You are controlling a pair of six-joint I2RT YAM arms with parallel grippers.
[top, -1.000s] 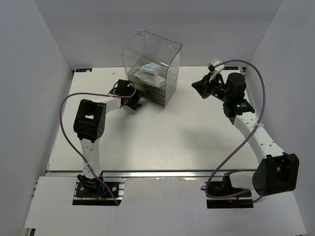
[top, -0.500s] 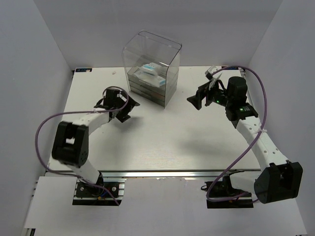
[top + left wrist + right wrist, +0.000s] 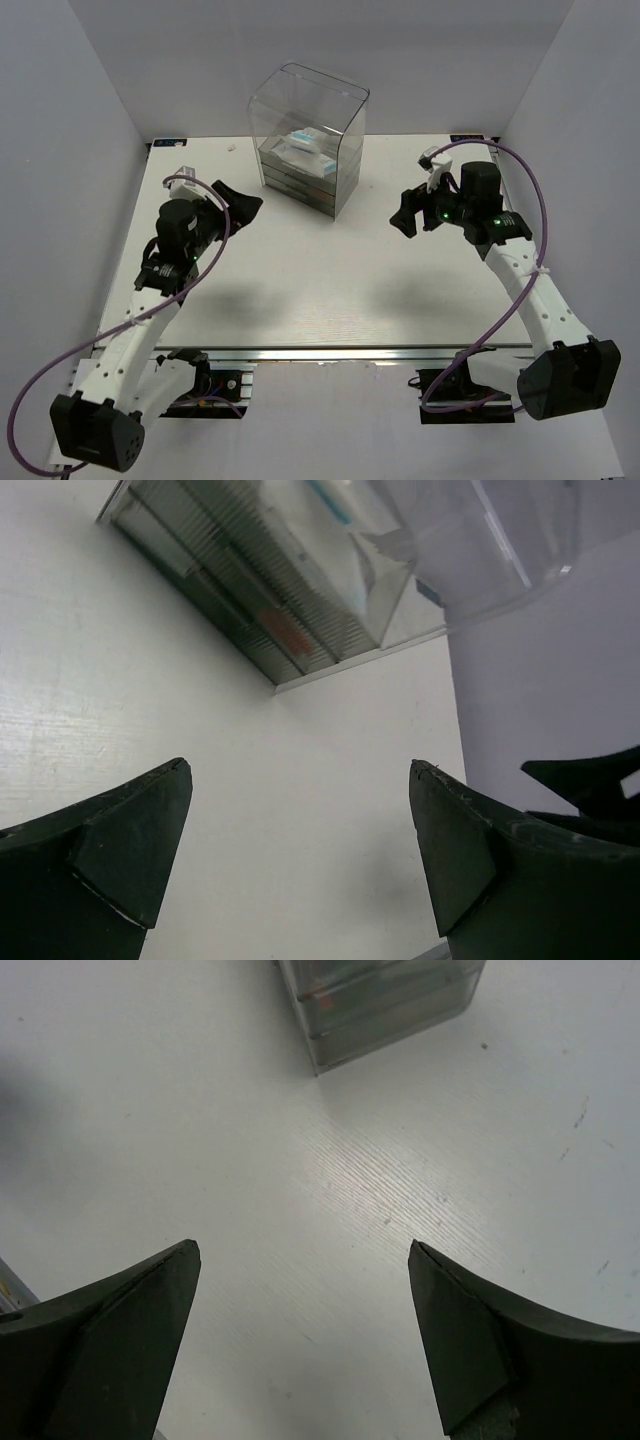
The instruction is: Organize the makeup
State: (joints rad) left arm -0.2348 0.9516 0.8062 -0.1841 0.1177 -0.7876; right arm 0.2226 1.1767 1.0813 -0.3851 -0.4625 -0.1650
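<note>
The makeup I can see is inside the tall clear drawer box [image 3: 335,105] at the back of the table. White blue-printed packets [image 3: 303,147] lie on top of its drawers, and a packet's blue print [image 3: 328,500] shows through the wall in the left wrist view. A red item [image 3: 283,635] shows through a drawer front, and it appears again as a red item [image 3: 325,1002] in the right wrist view. My left gripper [image 3: 245,205] hangs open left of the box and holds nothing. My right gripper [image 3: 402,215] hangs open right of the box and is also empty.
The white table [image 3: 320,280] lies bare between the two arms. Purple cables loop off both arms. White walls close in the left, back and right sides. The drawer box corner [image 3: 380,1005] sits beyond the right fingers.
My left arm has drawn back from the drawer box toward the left and its gripper has opened wide. The right gripper has opened and dropped slightly, still pointing at the box.
</note>
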